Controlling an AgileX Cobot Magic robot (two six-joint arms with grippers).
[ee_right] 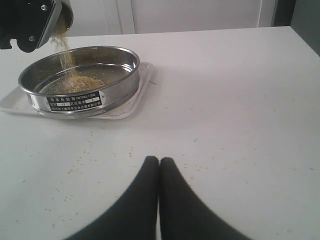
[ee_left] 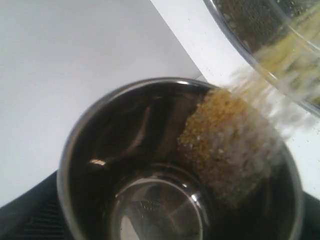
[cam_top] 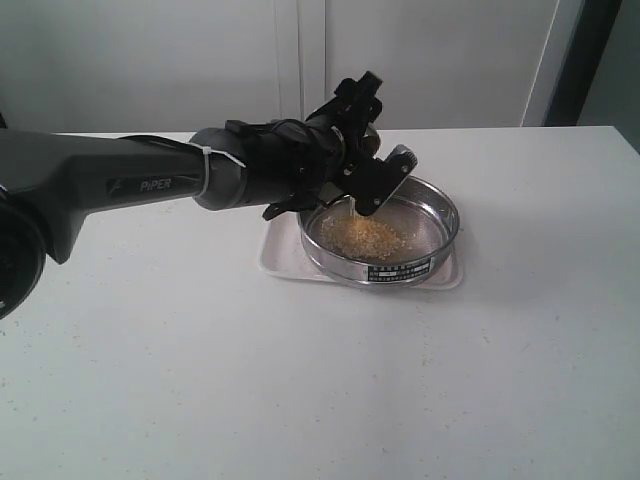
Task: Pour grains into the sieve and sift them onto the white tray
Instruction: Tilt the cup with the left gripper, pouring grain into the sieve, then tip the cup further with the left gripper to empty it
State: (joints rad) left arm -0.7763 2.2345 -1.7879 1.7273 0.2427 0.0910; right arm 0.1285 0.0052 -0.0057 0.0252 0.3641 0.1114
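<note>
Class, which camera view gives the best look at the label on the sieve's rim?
The right wrist view: the label faces the camera, unobstructed on the sieve wall. The exterior view shows it smaller. The left wrist view shows only a blurred stretch of rim, no label.

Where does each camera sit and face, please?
Exterior: off the arms, facing the wide round stainless-steel sieve on the flat white rectangular plastic tray; left hand shows.
Left wrist: on that arm, looks into the tilted small rounded steel cup pouring pale golden grains; its hand's black edge shows.
Right wrist: low over the white table, facing the sieve; shut right hand shows.
All three share the sieve and falling grains.
</note>
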